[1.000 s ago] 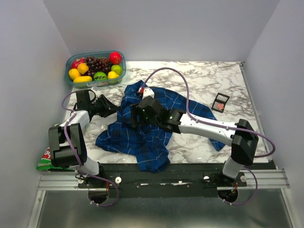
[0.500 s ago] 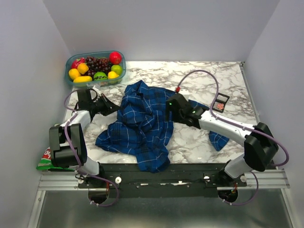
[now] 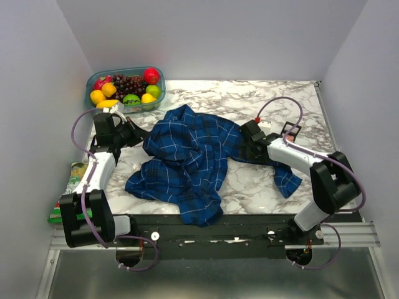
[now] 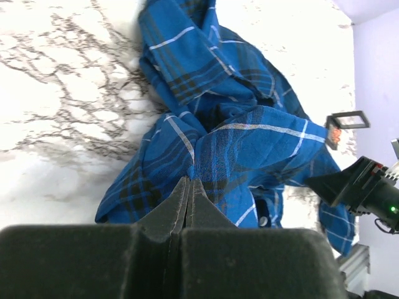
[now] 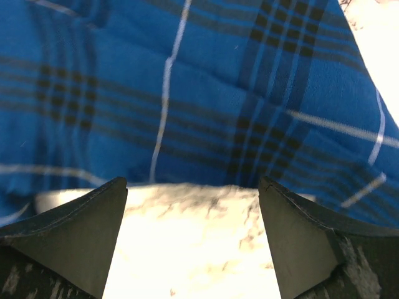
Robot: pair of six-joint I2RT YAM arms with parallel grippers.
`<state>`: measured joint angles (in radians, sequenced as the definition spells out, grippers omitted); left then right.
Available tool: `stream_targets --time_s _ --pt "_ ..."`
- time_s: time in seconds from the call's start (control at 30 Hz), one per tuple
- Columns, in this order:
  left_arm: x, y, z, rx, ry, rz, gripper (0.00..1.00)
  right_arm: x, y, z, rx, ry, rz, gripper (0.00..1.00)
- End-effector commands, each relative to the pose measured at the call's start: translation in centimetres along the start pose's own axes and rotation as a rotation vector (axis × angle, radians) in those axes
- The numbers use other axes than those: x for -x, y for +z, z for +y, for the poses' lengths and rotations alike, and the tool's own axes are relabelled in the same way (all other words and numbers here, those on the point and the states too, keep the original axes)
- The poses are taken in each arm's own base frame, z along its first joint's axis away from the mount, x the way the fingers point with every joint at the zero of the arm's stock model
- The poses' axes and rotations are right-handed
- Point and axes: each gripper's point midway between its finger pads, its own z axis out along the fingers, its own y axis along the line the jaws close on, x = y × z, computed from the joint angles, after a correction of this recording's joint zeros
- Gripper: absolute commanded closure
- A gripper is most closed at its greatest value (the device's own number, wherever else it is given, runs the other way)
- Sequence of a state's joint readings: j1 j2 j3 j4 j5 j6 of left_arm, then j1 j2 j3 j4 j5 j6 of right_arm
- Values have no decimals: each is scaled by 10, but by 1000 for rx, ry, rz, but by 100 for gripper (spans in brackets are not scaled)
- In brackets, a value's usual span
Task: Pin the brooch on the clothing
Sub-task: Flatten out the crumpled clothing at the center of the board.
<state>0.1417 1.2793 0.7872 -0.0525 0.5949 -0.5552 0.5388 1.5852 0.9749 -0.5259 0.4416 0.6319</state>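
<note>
Top external: clothing heaped, brooch not yet picked up.
The clothing (image 3: 187, 156) is crumpled at the middle of the tabletop (image 3: 262, 103). The left jaws are pressed fully together at about its 10 o'clock edge, and fabric is pinched between them and lifted. The right jaws are spread wide and empty at its 3 o'clock edge, with bare marble between them. The brooch (image 4: 334, 134) is judged to be the salmon-red speck at the small black case (image 3: 293, 128), at about 2 o'clock from the right jaws and well apart from the left jaws. It would best be approached from above by the right jaws and gripped by its body, while a flat patch of cloth is held taut.
</note>
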Motion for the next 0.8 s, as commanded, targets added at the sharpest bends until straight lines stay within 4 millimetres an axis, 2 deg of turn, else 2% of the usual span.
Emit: stream_targets --time_s 0.0,0.07,0.17,0.23,0.27,0.3,0.33,0.37,0.4,0.43,0.47,0.5,0.57,0.6,0.63,0.7,0.77 --pt "7 -5 7 70 56 -32 100 10 16 -5 -71 -7 7 7" --pt "12 -9 8 90 87 -50 100 9 22 -7 -82 -4 23 7" --pt "23 -19 6 137 134 -96 100 7 28 -7 -82 5 41 17" --pt "35 -30 7 192 178 -141 100 8 30 -9 -84 11 49 32" --pt "48 -36 0 203 202 -174 100 8 30 -10 -85 10 52 39" --pt "55 -44 -3 225 233 -199 100 7 31 -11 -83 12 58 54" --pt "66 -51 -2 269 251 -235 100 8 32 -13 -84 19 58 61" --pt "82 -60 -10 284 278 -282 100 7 32 -16 -88 21 62 68" --pt "89 -68 -14 306 296 -312 100 7 32 -17 -87 26 63 80" --pt "97 -74 -15 330 324 -337 100 8 32 -19 -87 33 65 85" --pt "114 -88 -13 405 337 -401 100 7 33 -21 -91 36 68 90" --pt "119 -96 -13 435 350 -420 100 5 33 -23 -91 37 73 98" --pt "141 -119 -9 553 404 -485 100 5 32 -29 -97 53 73 99" --pt "150 -136 4 673 396 -528 100 2 31 -31 -100 55 78 99" --pt "156 -144 6 711 409 -551 100 2 32 -35 -103 63 79 99" --pt "166 -155 4 756 439 -586 100 3 29 -36 -96 69 71 99" --pt "166 -157 10 783 438 -590 100 2 29 -39 -100 67 72 99"
